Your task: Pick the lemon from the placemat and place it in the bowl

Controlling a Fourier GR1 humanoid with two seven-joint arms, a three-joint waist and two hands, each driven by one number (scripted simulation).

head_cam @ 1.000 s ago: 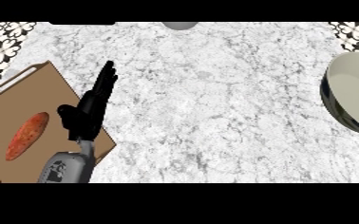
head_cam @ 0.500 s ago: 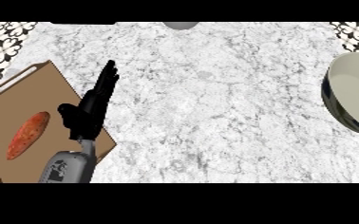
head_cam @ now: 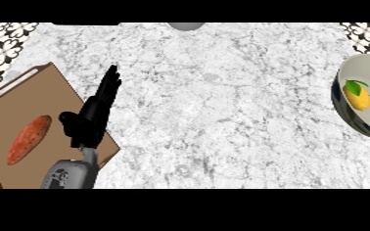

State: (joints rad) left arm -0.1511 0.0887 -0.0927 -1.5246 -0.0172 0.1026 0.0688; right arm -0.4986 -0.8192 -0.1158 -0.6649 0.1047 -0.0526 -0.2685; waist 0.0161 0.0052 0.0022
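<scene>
The change I see is at the right edge of the frame: the lemon [head_cam: 356, 96], yellow with a green leaf, now sits inside the bowl [head_cam: 345, 73], where half a second ago the bowl looked empty. I judge the placing done, or as good as done.

My right hand shows nowhere in the view, so I can't say what it is doing or whether it has fully let go.

My left hand [head_cam: 92, 111] has not moved between the frames. It rests at the lower left, fingers straight and pointing up the frame, holding nothing, its palm over the right edge of the brown placemat [head_cam: 34, 90].

On that placemat a reddish-orange oblong thing [head_cam: 29, 139], perhaps a sweet potato, lies at the far left, apart from the hand; it is no part of my job. The marble worktop [head_cam: 217, 112] between placemat and bowl carries nothing I need. A grey round object [head_cam: 187, 26] peeks in at the top edge.
</scene>
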